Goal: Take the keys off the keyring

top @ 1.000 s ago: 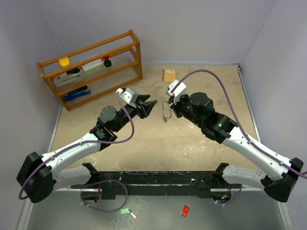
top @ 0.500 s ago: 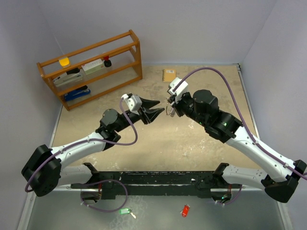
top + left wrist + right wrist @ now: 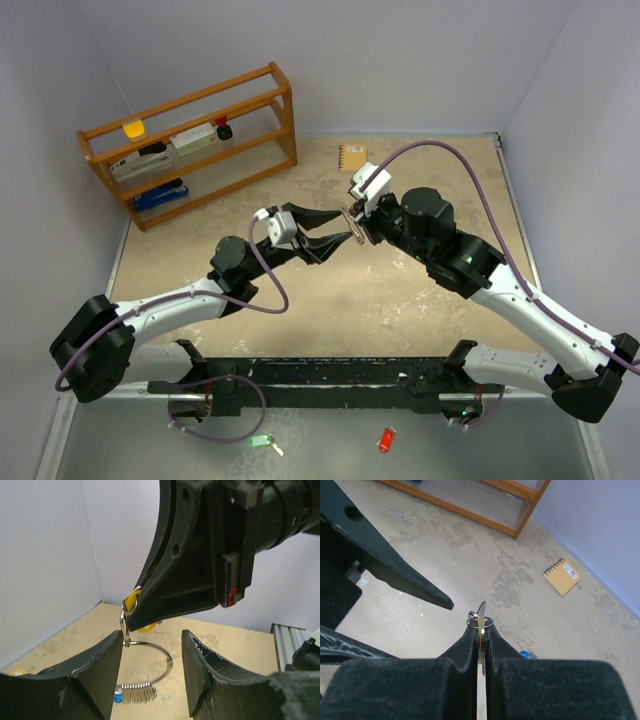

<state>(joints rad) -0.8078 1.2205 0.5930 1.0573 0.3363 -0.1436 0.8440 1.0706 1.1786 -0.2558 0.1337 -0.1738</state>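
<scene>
My right gripper [image 3: 480, 632] is shut on the yellow-tagged key [image 3: 131, 600], held edge-on between its pads above the table. A small split ring [image 3: 480, 621] sits at its tips. Below it hangs the thin silver keyring [image 3: 167, 657] with a bunch of tiny silver keys [image 3: 138, 694] and a blue tag [image 3: 117, 698]. My left gripper [image 3: 151, 647] is open, with one finger on each side of the keyring and the left finger [image 3: 107, 665] close to the connecting link. In the top view the two grippers, left [image 3: 338, 225] and right [image 3: 354, 221], meet tip to tip at mid-table.
A wooden shelf [image 3: 190, 140] with small items stands at the back left. A tan notebook [image 3: 352, 157] lies at the back. A green tag [image 3: 262, 440] and a red tag [image 3: 386, 439] lie on the near ledge below the arm bases.
My left gripper has moved right, from apart to the right gripper's tips, and now straddles the hanging keyring. The right gripper has risen slightly with the key.
</scene>
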